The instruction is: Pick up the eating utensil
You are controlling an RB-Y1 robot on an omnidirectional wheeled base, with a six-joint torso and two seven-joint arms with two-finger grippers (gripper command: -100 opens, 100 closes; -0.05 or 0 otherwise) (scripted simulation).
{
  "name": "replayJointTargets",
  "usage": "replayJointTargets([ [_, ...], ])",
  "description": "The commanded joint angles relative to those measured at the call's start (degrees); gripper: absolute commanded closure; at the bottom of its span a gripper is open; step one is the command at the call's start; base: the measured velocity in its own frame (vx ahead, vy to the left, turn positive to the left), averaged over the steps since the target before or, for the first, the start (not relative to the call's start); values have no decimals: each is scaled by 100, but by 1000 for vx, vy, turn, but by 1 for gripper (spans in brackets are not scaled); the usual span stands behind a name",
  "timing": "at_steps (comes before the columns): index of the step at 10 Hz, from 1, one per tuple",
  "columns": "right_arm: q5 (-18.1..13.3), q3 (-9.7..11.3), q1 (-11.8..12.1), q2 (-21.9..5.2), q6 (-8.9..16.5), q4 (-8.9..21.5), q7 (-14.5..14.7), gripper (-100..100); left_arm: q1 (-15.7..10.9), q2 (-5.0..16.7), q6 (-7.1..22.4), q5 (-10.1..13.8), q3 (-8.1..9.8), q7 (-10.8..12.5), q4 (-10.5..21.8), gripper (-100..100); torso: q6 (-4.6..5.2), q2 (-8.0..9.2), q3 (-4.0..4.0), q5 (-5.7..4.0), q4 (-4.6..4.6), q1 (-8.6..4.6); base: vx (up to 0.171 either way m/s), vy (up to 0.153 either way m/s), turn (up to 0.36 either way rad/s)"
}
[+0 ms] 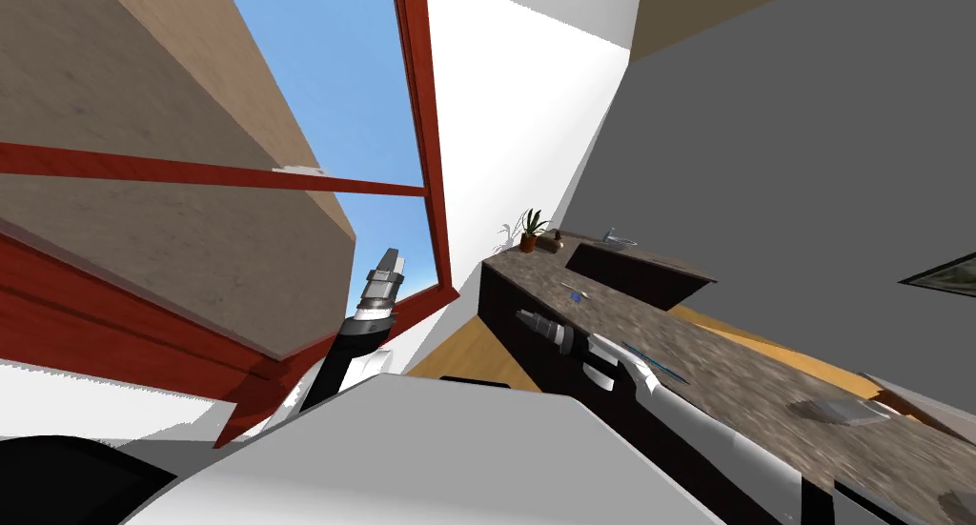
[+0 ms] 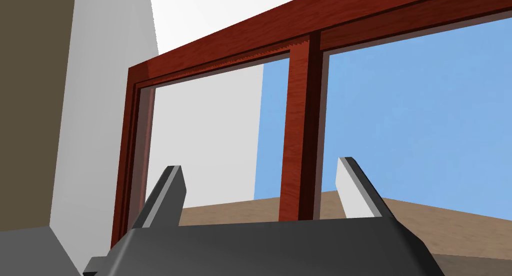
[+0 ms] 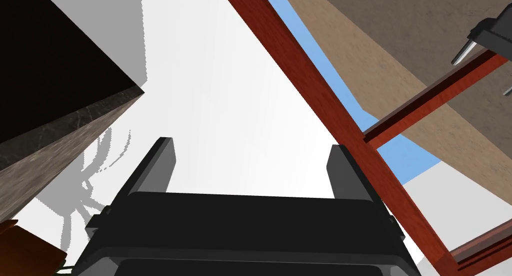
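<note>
1. Eating utensil (image 1: 575, 292), small and grey, lies on the bench (image 1: 743, 395), just beyond the right gripper (image 1: 522, 315).
2. Right fingers (image 3: 162, 160) are wide, pointing past the bench edge; probably best to swing over and descend square across the handle.
3. Left gripper (image 1: 389, 260) is raised by the window, fingers wide.

Open countertop (image 1: 724, 367) between right gripper (image 1: 522, 315) and utensil (image 1: 575, 292); plant (image 1: 530, 230), faucet (image 1: 615, 235) stand beyond at far end.

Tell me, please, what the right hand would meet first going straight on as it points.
Probably the white wall, straight beyond the right hand; the red window frame lies just aside. Distance is unclear.
</note>
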State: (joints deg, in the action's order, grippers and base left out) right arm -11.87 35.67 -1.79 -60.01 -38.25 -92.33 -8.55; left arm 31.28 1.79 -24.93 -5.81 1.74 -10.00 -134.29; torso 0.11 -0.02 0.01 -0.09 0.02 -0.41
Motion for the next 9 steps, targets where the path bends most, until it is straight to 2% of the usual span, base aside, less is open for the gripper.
replayJointTargets([
  [1,-91,192,-174,-286,-37,286,-93,-100,0,0,0,0,0,0,0,0,0,0,0,0,0,0,-8,-50,249],
  [2,-91,192,-174,-402,-37,323,-93,-100,-1,0,0,0,0,0,0,0,-5,-3,-2,-1,-1,-5,-10,-54,149],
  [3,-167,344,-278,-561,-51,580,-157,-100,0,0,0,0,0,0,0,0,-1,-4,-2,-1,-1,-6,2,-56,294],
  [4,-167,344,-278,-697,-51,580,-157,-100,-1,0,0,0,0,0,0,0,-6,-9,-5,-2,-2,-7,1,-52,140],
  [5,-242,489,-368,-904,-57,813,-223,-100,1,0,0,0,0,0,0,0,2,-7,-4,-2,-2,-6,-6,-65,230],
  [6,-242,489,-368,-979,-57,832,-223,-100,0,0,0,0,0,0,0,0,-4,-7,-4,-3,-2,-11,0,-64,125],
  [7,-315,628,-446,-1142,-53,1080,-289,-100,1,0,0,0,1,0,0,0,2,-8,-5,-4,-2,-10,6,-70,251],
  [8,-315,628,-446,-1246,-53,1080,-289,-100,0,1,0,0,0,0,0,0,-4,-11,-6,-3,-2,-13,5,-66,123],
  [9,-385,761,-509,-1444,-42,1310,-357,-100,1,0,0,0,1,0,0,0,1,-12,-7,-3,-2,-10,13,-80,219],
])
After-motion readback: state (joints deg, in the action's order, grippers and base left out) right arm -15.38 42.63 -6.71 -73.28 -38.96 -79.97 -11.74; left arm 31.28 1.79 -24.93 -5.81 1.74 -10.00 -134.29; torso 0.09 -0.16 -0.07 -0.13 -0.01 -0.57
